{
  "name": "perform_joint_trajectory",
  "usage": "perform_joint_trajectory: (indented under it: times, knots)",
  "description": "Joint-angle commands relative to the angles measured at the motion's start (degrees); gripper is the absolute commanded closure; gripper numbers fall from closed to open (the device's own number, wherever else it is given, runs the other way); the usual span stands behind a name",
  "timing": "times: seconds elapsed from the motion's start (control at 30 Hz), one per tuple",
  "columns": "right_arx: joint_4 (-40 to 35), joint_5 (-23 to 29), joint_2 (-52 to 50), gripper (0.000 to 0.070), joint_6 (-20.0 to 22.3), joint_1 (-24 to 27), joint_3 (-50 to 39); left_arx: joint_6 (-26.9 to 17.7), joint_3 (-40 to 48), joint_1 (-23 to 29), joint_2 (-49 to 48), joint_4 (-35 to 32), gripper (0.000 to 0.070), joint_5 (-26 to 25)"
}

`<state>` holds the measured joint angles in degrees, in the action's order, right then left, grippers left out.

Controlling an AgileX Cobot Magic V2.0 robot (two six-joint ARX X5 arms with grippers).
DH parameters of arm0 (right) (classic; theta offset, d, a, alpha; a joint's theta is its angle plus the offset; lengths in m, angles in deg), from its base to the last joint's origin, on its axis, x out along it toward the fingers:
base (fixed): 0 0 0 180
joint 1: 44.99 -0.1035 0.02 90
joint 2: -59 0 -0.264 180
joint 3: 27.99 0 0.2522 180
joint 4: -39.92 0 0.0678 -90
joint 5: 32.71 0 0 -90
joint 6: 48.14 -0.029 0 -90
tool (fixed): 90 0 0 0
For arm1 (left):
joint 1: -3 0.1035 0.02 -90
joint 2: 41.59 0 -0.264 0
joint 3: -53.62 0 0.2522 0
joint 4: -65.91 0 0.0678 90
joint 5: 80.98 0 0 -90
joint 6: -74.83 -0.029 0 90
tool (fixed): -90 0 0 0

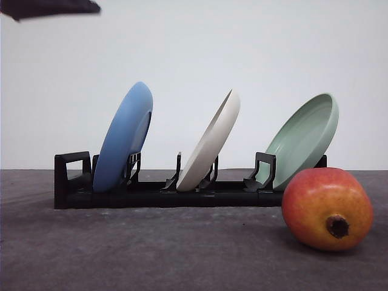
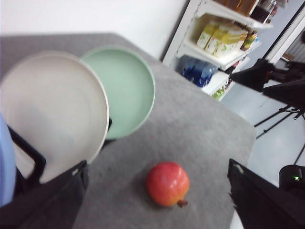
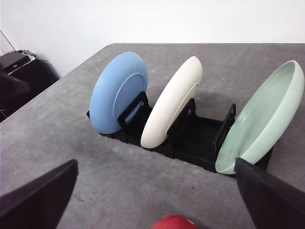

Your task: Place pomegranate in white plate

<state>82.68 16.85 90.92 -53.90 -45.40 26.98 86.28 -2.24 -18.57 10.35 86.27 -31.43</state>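
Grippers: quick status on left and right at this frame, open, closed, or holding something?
Left gripper: open, fingers spread wide, empty, pomegranate beyond and below them on the table.
Right gripper: open, fingers spread wide, holding nothing.

Both hands [image 2: 157, 200] [image 3: 157, 200] open, empty.

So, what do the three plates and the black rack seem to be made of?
The blue plate, white plate and green plate look like matte plastic or melamine: flat even colour, no glaze shine. Ceramic cannot be ruled out. The rack looks like moulded black plastic, with thin, slightly glossy uprights.
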Motion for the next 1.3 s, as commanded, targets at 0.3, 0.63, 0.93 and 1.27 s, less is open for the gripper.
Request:
perform_joint_trajectory:
  times: [0.3, 0.63, 0.93, 1.27]
  knots:
    - [-0.72, -0.02, 0.17, 0.0027, 0.18, -1.90, 1.01, 0.78, -22.59, -12.32, 26.70, 9.69, 0.0101, 10.46]
    - [-2.23, -0.04, 0.17, 0.0028, -0.12, -2.90, 1.01, -3.97, -50.53, -18.90, 52.28, 25.07, 0.0106, 27.77]
    - [-2.28, -0.02, 0.17, 0.0028, -0.26, -2.90, 1.01, -3.98, -53.86, -19.23, 57.97, 24.33, 0.0173, 28.98]
    - [-2.36, -0.02, 0.17, 0.0028, -0.26, -2.90, 1.01, -4.59, -53.86, -19.28, 57.99, 24.66, 0.0678, 28.93]
